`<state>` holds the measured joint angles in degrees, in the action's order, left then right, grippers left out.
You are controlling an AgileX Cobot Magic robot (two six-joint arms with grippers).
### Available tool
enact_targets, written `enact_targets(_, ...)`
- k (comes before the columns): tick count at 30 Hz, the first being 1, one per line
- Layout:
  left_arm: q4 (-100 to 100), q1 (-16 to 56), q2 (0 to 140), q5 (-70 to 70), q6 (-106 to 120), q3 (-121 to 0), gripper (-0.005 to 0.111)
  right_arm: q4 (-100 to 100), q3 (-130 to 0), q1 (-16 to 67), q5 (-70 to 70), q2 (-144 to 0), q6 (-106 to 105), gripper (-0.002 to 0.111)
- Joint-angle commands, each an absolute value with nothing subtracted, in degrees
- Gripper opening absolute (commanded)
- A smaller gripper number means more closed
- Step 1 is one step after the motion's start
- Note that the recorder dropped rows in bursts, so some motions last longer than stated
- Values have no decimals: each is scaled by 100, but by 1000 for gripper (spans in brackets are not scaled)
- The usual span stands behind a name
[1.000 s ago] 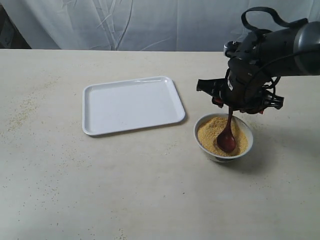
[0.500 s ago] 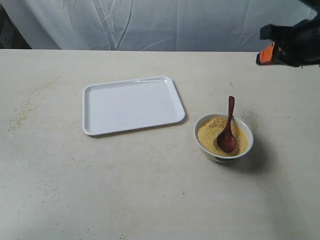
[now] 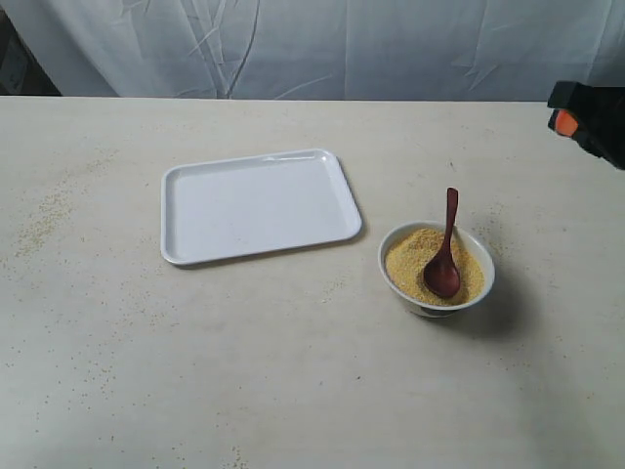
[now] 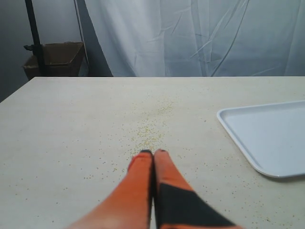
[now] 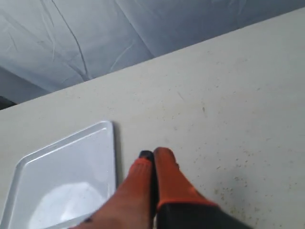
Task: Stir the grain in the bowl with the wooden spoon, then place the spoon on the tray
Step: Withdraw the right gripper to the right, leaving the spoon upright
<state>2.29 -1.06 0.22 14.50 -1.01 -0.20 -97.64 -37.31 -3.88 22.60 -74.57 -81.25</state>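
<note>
On the beige desk (image 3: 293, 381), dark reddish-brown wooden spoon (image 3: 446, 249) stands unheld in golden-yellow grain (image 3: 410, 256) of small round white bowl (image 3: 422, 305), well apart from flat white rectangular tray (image 3: 259, 205); left claw (image 4: 153, 152) and right claw (image 5: 153, 155) closed, empty; tray placement outstanding.

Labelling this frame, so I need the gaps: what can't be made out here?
Wooden spoon tip: exterior view, whether sunk in the grain is too small to tell.
Bowl: outside both wrist views.
Tray: cut by the edge in both wrist views.
Right gripper: arm cut by exterior view's edge.
</note>
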Motion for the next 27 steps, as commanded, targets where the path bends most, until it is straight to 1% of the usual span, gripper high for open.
enact_targets(1,242,-129,0,1372,-102,0,0,-6461,-4314,-391,3362,-7676,-5870,-1)
enact_targets(4,242,-129,0,1372,-102,0,0,-2861,-5184,-391,4423,-8117,-2590,-1)
enact_targets(6,242,-129,0,1372,-102,0,0,-1633,-5558,-391,4557,-8297,-1105,-1)
enact_targets(7,242,-129,0,1372,-102,0,0,-1351,-5633,-391,4367,-8310,-760,-1)
enact_targets(8,242,-129,0,1372,-102,0,0,-1390,-5617,-391,4055,-8254,-682,-1)
enact_targets(10,242,-129,0,1372,-102,0,0,-1976,-5303,-345,2947,-7934,-704,-1)
enact_targets(12,242,-129,0,1372,-102,0,0,-2599,-4662,-122,1431,-7432,-960,-1)
enact_targets(15,242,-129,0,1372,-102,0,0,-2771,-3450,339,-939,-6765,-1101,-1)
enact_targets(17,242,-129,0,1372,-102,0,0,-2863,-2887,526,-1912,-6533,-724,-1)
enact_targets(18,242,-129,0,1372,-102,0,0,-2895,-2574,556,-2359,-6495,-155,-1)
enact_targets(22,242,-129,0,1372,-102,0,0,-2566,-2014,567,-2995,-6692,1552,-1)
enact_targets(24,242,-129,0,1372,-102,0,0,-1639,-1822,567,-3556,-6939,2583,-1)
enact_targets(25,242,-129,0,1372,-102,0,0,-921,-1783,567,-3859,-7254,3581,-1)
enact_targets(26,242,-129,0,1372,-102,0,0,-690,-1807,541,-3876,-7428,3950,-1)
enact_targets(27,242,-129,0,1372,-102,0,0,-34,-1907,444,-3835,-7764,4492,-1)
